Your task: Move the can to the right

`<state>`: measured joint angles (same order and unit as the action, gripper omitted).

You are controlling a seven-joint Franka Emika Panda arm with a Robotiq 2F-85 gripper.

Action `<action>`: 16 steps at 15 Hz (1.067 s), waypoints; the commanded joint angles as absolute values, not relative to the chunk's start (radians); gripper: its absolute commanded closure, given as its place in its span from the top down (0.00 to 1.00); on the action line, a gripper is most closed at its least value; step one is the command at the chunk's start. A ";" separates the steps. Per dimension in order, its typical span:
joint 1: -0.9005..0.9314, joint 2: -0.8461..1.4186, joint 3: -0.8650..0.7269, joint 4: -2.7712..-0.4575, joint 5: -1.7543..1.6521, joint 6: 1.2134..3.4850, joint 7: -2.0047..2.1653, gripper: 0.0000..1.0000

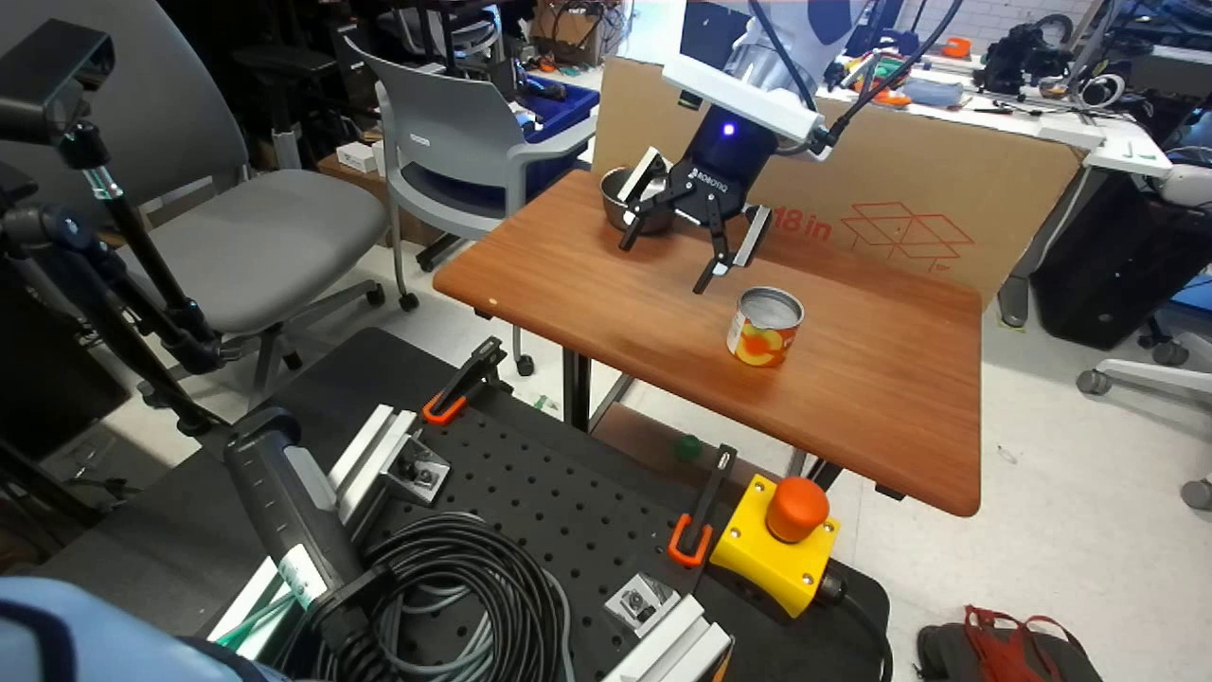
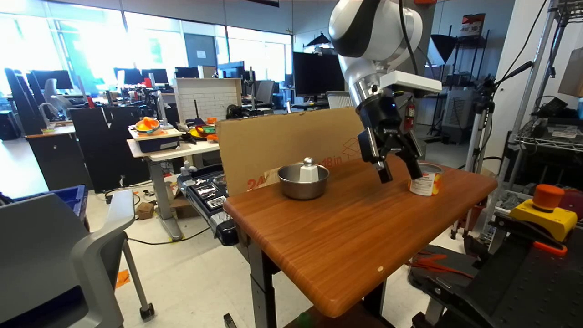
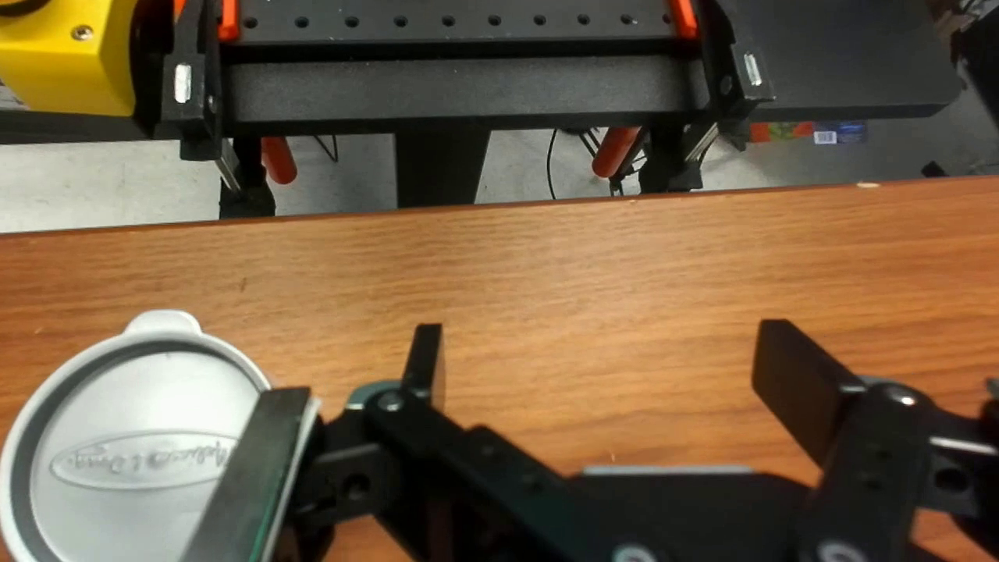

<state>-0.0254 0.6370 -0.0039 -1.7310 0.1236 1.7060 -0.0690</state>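
Our gripper (image 1: 665,263) hangs over the table (image 1: 890,407), its fingers (image 1: 705,276) spread wide with nothing between them; we take that spread as readiness to go round the can (image 3: 129,453). The can lies outside the gap: in the wrist view it shows beyond one finger, and in an exterior view can (image 1: 765,332) and finger stand apart. So we judge this to be the approach, with the grasp not yet made. The can stands upright, past the table's middle, nearer the long edge facing the pegboard (image 1: 559,497) and toward the short edge farther from the bowl (image 2: 302,189). If right is reckoned from the pegboard, that short edge is where we would send it; first the gripper should shift over and come down with a finger on each side, lest a fingertip knock it over. The bowl sits by the opposite back corner, out of the way, we suppose. Along the back long edge cardboard (image 1: 876,185) stands upright, probably as a screen.
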 commanded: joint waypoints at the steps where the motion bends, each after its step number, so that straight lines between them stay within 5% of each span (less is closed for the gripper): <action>1: -0.045 0.670 -0.004 -1.678 0.134 1.700 -0.055 1.00; 16: -0.226 0.680 -0.165 -1.673 0.101 1.721 -0.003 1.00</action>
<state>-0.2141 0.6640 -0.1533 -1.7006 0.1191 1.7116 -0.0373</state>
